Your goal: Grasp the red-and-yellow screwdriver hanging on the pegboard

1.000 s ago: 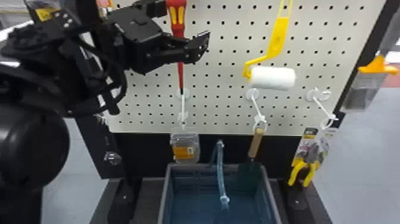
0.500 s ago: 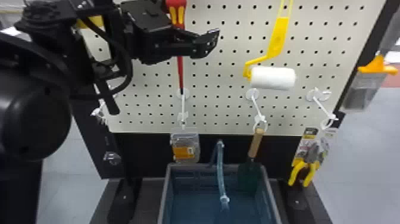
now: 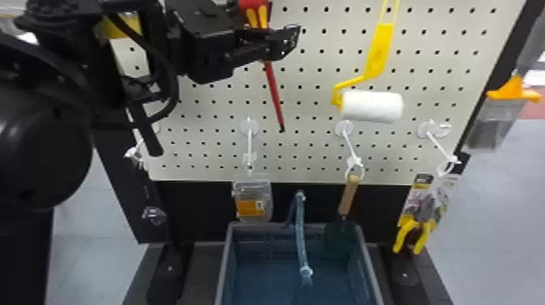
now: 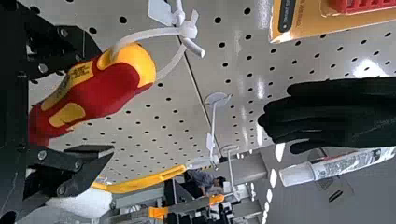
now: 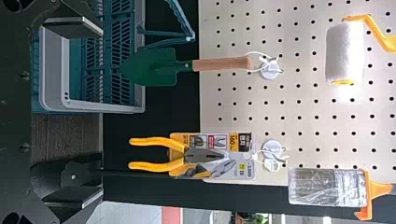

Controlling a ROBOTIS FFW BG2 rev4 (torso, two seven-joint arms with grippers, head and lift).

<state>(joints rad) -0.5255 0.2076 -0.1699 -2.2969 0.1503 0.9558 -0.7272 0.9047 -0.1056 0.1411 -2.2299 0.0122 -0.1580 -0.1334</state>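
In the head view my left gripper (image 3: 284,42) is at the upper left, one finger crossing in front of the red-and-yellow screwdriver (image 3: 255,14). The screwdriver's red shaft slants down to the right against the pegboard (image 3: 316,97). From the left wrist view, the gripper (image 4: 100,100) is open, with the screwdriver's handle (image 4: 109,88) between its fingers, nearer the upper one. A white tie loops around the handle's end. My right gripper (image 5: 100,112) stands open in the right wrist view, nothing held between its fingers.
Right of the screwdriver hang a paint roller (image 3: 372,106), a trowel (image 3: 348,194) and yellow-handled pliers (image 3: 411,235). Below is a grey-blue basket (image 3: 367,265). A black glove (image 4: 331,112) and a white tube (image 4: 341,165) are beyond the left gripper.
In the head view my left gripper has moved right across the screwdriver. The shaft, near vertical before, now leans, its tip swung to the right.
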